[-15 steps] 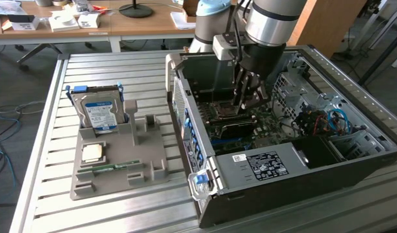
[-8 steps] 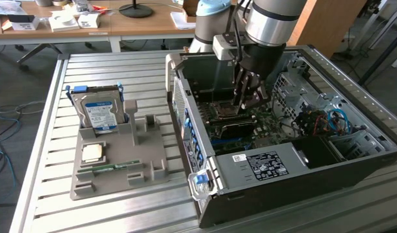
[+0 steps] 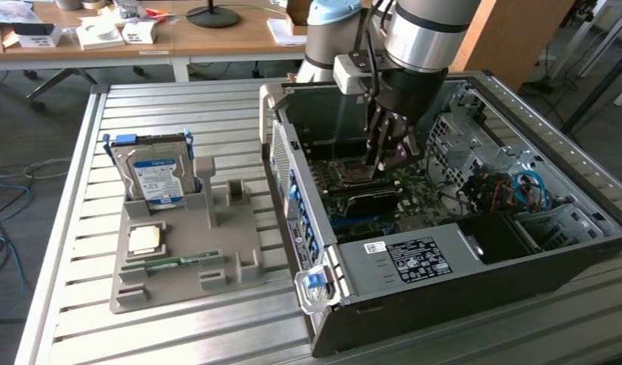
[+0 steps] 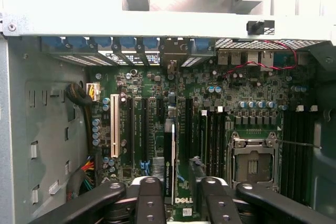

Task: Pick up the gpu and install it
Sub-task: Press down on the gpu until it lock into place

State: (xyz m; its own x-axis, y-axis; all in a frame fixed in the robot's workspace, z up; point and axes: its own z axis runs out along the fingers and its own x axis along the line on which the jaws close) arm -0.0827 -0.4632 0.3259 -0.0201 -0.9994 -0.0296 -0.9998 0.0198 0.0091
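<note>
**Item 1. Computer case** (image 3: 463, 251): open tower lying on its side on the slatted metal table (image 3: 77, 334); landmark for all entries. Motherboard (image 4: 210, 103) exposed inside, with empty CPU socket (image 4: 253, 163), a row of expansion slots (image 4: 140, 129) and blue slot clips along the rear wall.

**Item 2. Gripper** (image 4: 170, 190): hangs inside the case, above the motherboard's slot area. Jaws partly closed, not clamped on the card's upper edge; the fingers (image 4: 149, 198) sit either side of it.

**Item 3. Gpu** (image 4: 169, 156): not held; standing upright between the jaws, lower edge seated in its slot on the motherboard. In the exterior view the black card (image 3: 384, 148) stands below the wrist, inside the case.

**Item 4. Grey parts tray** (image 3: 179, 258): on the table beside the case, on the exterior view's left. Carries the hard drive (image 3: 157, 179), standing, plus a narrow green memory stick (image 3: 169, 263).

**Risks, as judged:**
- Card edge offset from the slot: pressing down would then load the motherboard or bend the connector.
- Bracket end missing its opening at the rear wall: card would jam tilted.
- Grip on a thin edge only: card may pivot in the jaws under insertion force.
- Nearby wiring inside the case could snag.
</note>
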